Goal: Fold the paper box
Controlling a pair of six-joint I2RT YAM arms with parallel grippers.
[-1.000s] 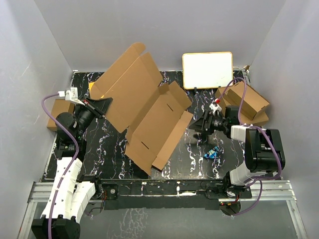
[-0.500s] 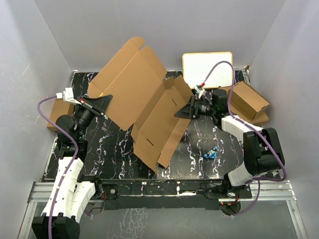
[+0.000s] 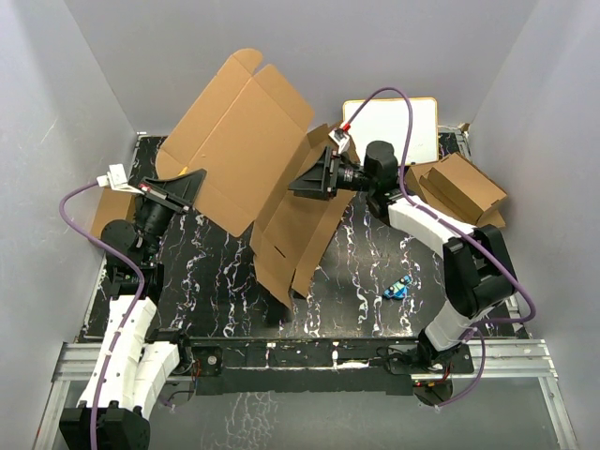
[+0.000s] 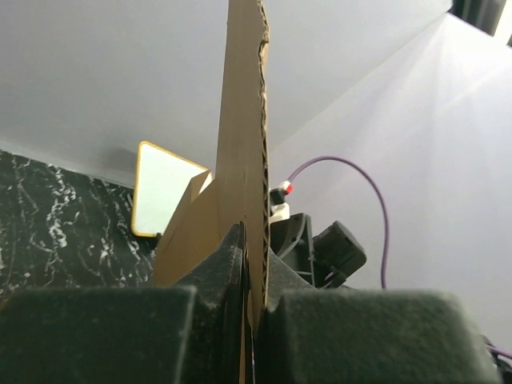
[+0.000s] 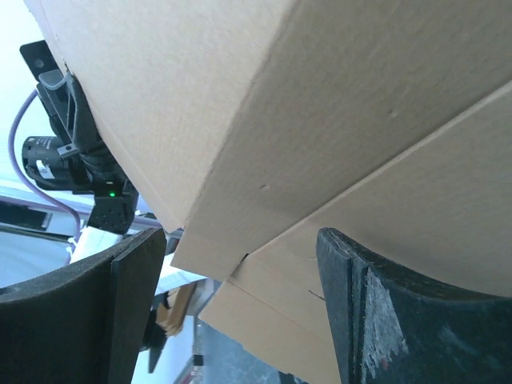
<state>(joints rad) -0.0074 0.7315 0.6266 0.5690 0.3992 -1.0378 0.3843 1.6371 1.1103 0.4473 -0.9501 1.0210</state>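
Brown cardboard of the paper box [image 3: 246, 150] stands lifted over the bench [image 3: 216, 281], leaning from the centre toward 11 o'clock. My left tool [image 4: 253, 276] is closed flat on its edge at the 9 o'clock side. My right tool [image 3: 305, 178] is spread wide at the 2 o'clock side, one finger on each side of a folded corner, gripping nothing. To fold well, I think I must push this panel slowly along its crease, with the left grip firm, so the board does not twist.
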